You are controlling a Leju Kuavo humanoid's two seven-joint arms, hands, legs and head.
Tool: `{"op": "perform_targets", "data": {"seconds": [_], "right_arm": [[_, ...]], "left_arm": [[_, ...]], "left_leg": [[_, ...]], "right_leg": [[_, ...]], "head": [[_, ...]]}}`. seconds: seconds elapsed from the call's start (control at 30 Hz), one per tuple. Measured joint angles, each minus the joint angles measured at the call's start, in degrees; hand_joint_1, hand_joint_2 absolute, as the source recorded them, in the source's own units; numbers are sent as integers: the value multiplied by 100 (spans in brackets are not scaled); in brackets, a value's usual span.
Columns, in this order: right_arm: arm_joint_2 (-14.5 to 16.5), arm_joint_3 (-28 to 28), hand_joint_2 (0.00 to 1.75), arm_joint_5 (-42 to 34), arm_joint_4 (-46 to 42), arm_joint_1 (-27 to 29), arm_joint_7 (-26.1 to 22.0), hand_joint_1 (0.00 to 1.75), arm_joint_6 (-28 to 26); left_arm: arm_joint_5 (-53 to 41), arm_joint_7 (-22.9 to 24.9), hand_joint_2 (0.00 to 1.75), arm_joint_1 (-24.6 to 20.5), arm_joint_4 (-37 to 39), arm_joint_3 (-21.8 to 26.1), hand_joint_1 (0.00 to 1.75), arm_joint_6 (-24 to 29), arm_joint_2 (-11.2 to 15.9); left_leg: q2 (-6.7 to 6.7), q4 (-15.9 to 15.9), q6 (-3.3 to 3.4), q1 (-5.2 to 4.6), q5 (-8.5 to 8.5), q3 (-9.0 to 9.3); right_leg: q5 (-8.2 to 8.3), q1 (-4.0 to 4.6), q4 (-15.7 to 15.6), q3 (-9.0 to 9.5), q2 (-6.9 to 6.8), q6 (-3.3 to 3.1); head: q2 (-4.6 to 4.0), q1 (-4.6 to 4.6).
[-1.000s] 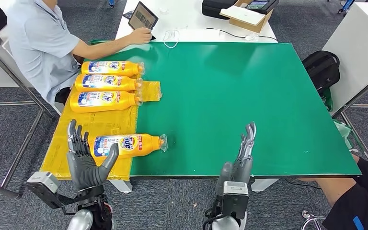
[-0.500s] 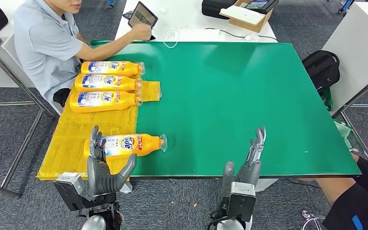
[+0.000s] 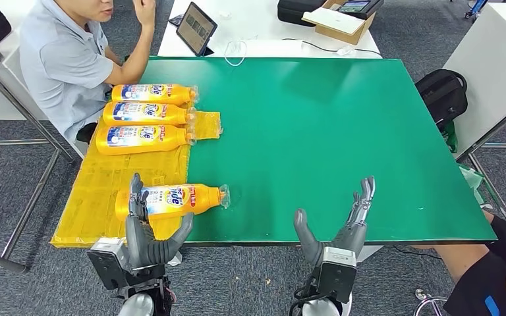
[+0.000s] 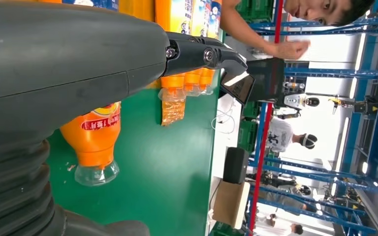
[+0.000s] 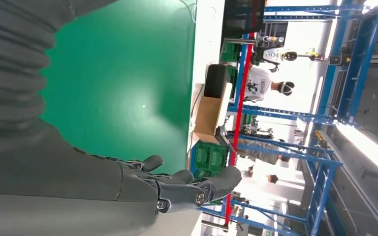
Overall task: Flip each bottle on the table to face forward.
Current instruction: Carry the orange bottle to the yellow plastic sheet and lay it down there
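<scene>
Four orange plastic bottles with blue-and-white labels, all lying on their sides at the left end of the green table top [image 3: 316, 131]: three in a close row near the far left corner, far bottle [image 3: 150, 94], middle bottle [image 3: 146, 114], third bottle [image 3: 142, 137], clear caps pointing right; the fourth, the near bottle [image 3: 171, 199], alone by the front edge, label up, clear cap toward the table's middle. Underneath the bottles' bodies, a crinkled yellow plastic sheet [image 3: 99, 191] covering the table's left strip. Left hand [image 3: 148, 240] raised at the front edge just before the near bottle, fingers spread and upright, thumb out to the right, holding nothing, fingertips overlapping the bottle's base end from the head view; contact impossible to judge. In the left wrist view, the same bottle's neck and cap [image 4: 94, 169] just past the thick thumb. Right hand [image 3: 342, 227] likewise spread and unladen, at the front edge, well apart from every bottle. Seated at the far left corner, a person in a light blue shirt [image 3: 59, 62], one hand lifted. Behind the green top, a white table with a dark tablet [image 3: 196, 26] propped up, a white cable [image 3: 237, 49] and an open cardboard box [image 3: 339, 23]. Black backpack [image 3: 443, 95] on the floor to the right.
</scene>
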Motion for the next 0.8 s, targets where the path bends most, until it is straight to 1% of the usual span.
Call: {"op": "perform_targets", "data": {"seconds": [0.07, 0.2, 0.33, 0.47, 0.6, 0.7, 0.8], "right_arm": [[3, -7, 175, 88, -1, 0, 0, 0, 0], [5, -15, 0, 196, -8, 1, 0, 0, 0], [5, -55, 0, -23, 25, -1, 0, 0, 0], [7, -111, 0, -71, 75, -8, 0, 0, 0], [19, -217, 0, 20, 130, -91, 0, 0, 0], [32, -262, 0, -244, 161, -180, 0, 0, 0], [32, -303, 0, -507, 199, -255, 1, 0, 0]], "left_arm": [[56, -41, 175, -35, 39, 1, 0, -4, -12], [165, -213, 175, -74, 77, 2, 0, -100, -19], [298, -357, 175, -70, 78, 17, 0, -309, -16], [331, -407, 175, -69, 84, 40, 0, -346, -16], [201, -458, 175, -177, 137, 118, 0, 85, -43], [82, -473, 175, -347, 138, 162, 0, 441, -85], [30, -478, 175, -469, 91, 162, 0, 599, -101]], "left_leg": [[0, 0, 0, 0, 0, 0], [0, 0, 0, 0, 0, 0], [0, 0, 0, 0, 0, 0], [0, 0, 0, 0, 0, -1], [-1, 0, 0, 0, 1, 0], [-2, 0, 1, 0, 2, 2], [-1, 0, 1, 0, 2, 4]], "right_leg": [[0, 0, 0, 0, 0, 0], [0, 0, 0, 1, 0, 0], [0, 0, 0, 2, 0, 0], [0, 0, 0, 1, 0, 0], [0, 0, 0, 1, 0, 0], [1, 0, 0, 5, -1, 0], [2, 0, 1, 8, 0, 1]], "head": [[0, -1], [0, 0], [0, 0], [0, 0], [0, -1], [0, -1], [0, -1]]}}
